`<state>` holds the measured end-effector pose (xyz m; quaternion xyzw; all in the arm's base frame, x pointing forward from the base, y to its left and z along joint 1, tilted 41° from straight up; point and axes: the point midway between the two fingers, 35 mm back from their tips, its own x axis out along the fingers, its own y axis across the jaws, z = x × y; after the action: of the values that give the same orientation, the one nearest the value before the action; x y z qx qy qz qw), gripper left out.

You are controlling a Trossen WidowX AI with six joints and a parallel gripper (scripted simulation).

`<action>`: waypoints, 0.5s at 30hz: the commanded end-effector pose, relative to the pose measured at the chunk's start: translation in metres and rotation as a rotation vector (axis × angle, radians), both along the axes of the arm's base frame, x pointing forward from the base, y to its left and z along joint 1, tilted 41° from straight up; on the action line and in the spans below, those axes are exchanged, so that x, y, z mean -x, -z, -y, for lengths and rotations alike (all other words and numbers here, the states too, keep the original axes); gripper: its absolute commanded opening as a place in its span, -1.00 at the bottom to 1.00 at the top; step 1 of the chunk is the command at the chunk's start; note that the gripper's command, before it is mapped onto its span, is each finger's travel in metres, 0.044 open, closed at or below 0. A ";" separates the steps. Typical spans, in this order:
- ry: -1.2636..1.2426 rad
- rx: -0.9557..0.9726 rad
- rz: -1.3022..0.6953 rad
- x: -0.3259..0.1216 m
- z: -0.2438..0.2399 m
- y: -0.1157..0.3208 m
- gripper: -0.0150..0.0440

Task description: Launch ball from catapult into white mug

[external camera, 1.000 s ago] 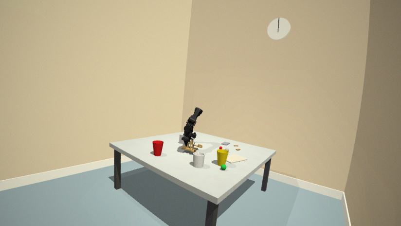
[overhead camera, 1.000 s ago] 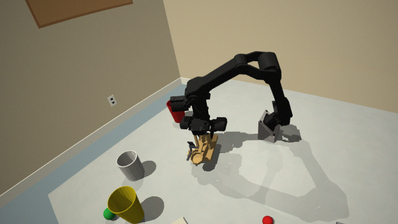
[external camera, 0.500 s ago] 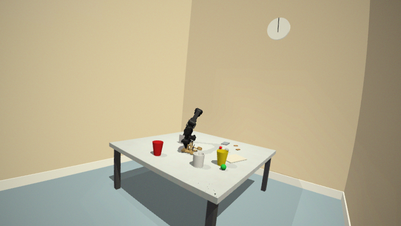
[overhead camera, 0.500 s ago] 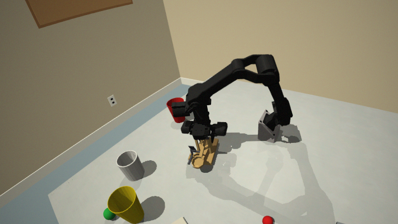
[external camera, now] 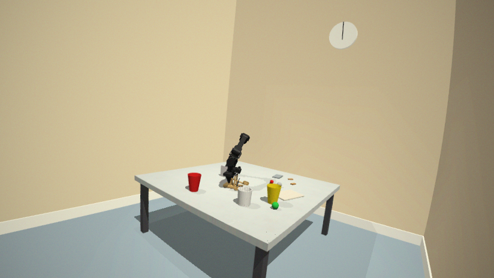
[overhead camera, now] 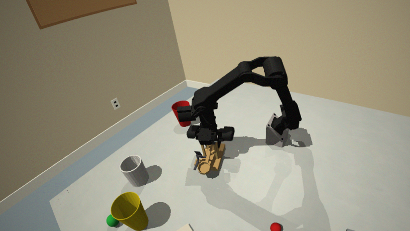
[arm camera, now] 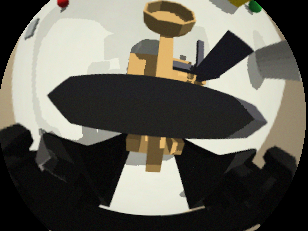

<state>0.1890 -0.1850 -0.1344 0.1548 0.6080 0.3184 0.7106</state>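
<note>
The tan wooden catapult (overhead camera: 219, 162) (external camera: 228, 185) (arm camera: 165, 56) stands on the table below the arm. Its round cup (overhead camera: 203, 168) (arm camera: 169, 19) looks empty. My gripper (overhead camera: 211, 144) (arm camera: 153, 135) points down, shut on the catapult's frame at the end away from the cup; a dark bar hides part of the grip in the wrist view. The white mug (overhead camera: 137, 175) (external camera: 244, 198) (arm camera: 281, 61) stands upright, off the cup end to one side. A red ball (overhead camera: 275, 226) (external camera: 271, 181) (arm camera: 62, 2), a green ball (overhead camera: 112, 220) (external camera: 274, 205) and a pale ball (external camera: 279, 184) lie on the table.
A yellow cup (overhead camera: 135, 213) (external camera: 273, 193) stands beside the green ball, near the mug. A red cup (overhead camera: 183, 122) (external camera: 194, 182) stands behind the gripper in the top view. A cream board (external camera: 291, 195), a grey slab (external camera: 277, 176) and small orange pieces lie farther off.
</note>
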 end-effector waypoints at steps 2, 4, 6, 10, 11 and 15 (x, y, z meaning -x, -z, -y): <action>-0.001 0.001 0.001 0.000 0.001 -0.001 0.31; -0.001 0.001 0.001 0.000 0.001 -0.001 0.49; -0.001 0.001 0.001 0.000 0.001 -0.001 0.67; 0.000 0.002 0.000 0.000 0.018 -0.017 1.00; 0.000 0.003 0.000 0.000 0.030 -0.029 1.00; 0.001 0.002 -0.003 0.007 0.063 -0.075 1.00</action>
<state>0.1856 -0.2190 -0.0958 0.1658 0.6103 0.3272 0.7021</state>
